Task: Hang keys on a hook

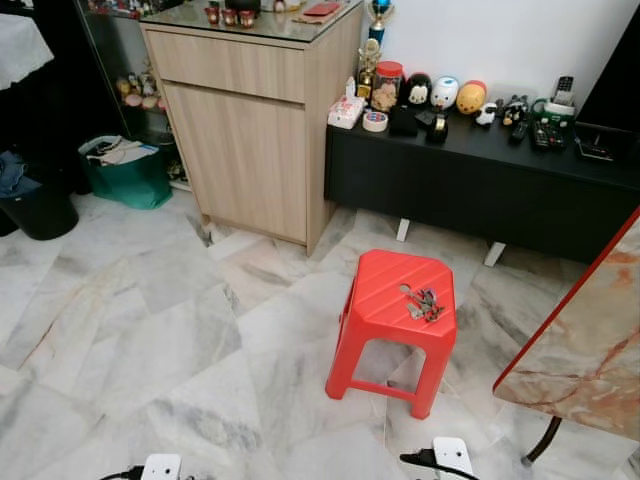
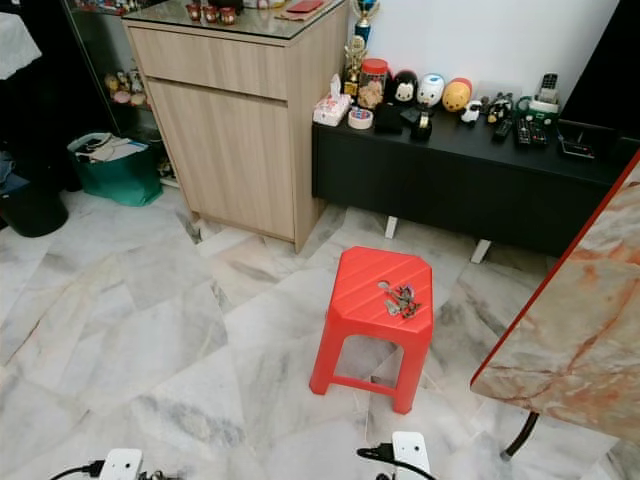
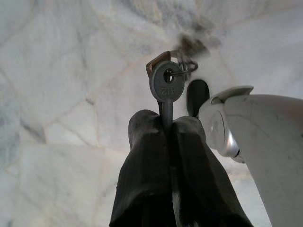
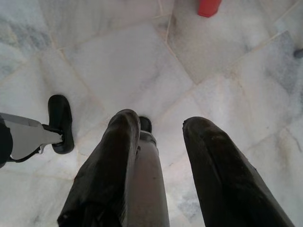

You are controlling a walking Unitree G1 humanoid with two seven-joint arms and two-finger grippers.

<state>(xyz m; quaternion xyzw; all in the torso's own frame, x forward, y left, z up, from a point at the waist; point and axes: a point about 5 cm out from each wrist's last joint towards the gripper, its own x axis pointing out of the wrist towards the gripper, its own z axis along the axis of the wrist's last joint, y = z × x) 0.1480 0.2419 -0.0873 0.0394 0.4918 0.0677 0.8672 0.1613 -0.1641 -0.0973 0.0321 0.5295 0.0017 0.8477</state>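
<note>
Presently held: a grey metal key (image 3: 166,85), pinched by its blade, with the round head standing clear beyond the fingertips.
Left claw (image 3: 168,125): pressed together on the key's blade, hanging over the marble floor (image 3: 61,94).
Split ring (image 3: 187,66): a thin wire loop threaded through the hole in the key's head. A brownish second piece (image 3: 156,60) sits beside it; whether that is another key or a tag cannot be told.
Right claw (image 4: 161,125): spread, nothing between its fingers, idle above the floor.
Second set: a bunch of keys (image 1: 424,303) lies flat on the seat of the red stool (image 1: 385,290), toward its right side, out on the open floor before the low black tabletop (image 1: 470,150).
Weight (judged): light, so load on the grip is small.
Stiffness (judged): each key is rigid, but the ring joint is loose, so whatever hangs from it will swing and turn freely.
Surface (judged): smooth metal, liable to slip or pivot between the pads if pinched lightly.
Fragility (judged): robust, and a drop would do little harm.
Where to hold (judged): flat on the blade, as here, leaving the head and ring exposed as the part that goes over a hook.
Risk (judged): the key rotating in the pinch and swinging the ring off line.
</note>
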